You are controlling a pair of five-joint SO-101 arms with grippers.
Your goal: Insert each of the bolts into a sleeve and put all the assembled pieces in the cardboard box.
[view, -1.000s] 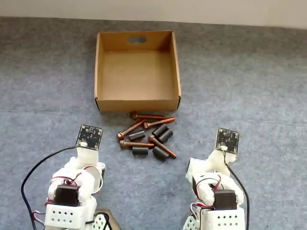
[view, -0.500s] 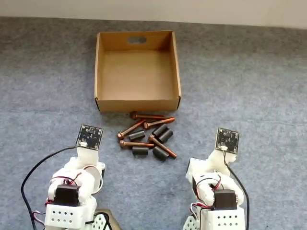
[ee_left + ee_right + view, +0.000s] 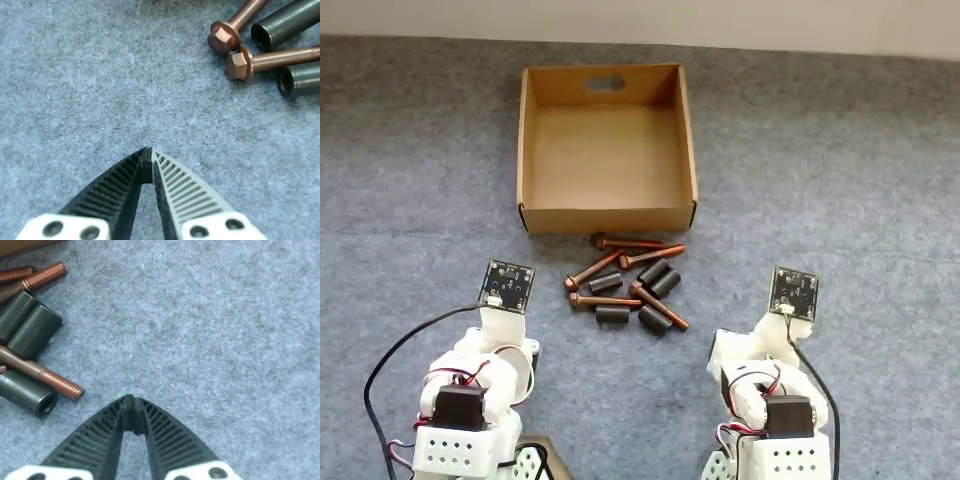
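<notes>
Left tool (image 3: pixel 150 156) and right tool (image 3: pixel 131 405) sit closed, empty; I'd open one wide and take the rightmost bolt (image 3: pixel 661 307) by its free end.

No text, label, number or sign can be read. The walls of the cardboard box (image 3: pixel 608 217) are plain, and any marks on the small circuit boards (image 3: pixel 508 285) atop the arms are too small to tell.

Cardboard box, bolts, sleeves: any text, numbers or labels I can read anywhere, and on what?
No text can be read. The cardboard box walls are plain, the bolts and sleeves bear no visible marks, and any print on the arms' circuit boards is too small to read.
</notes>
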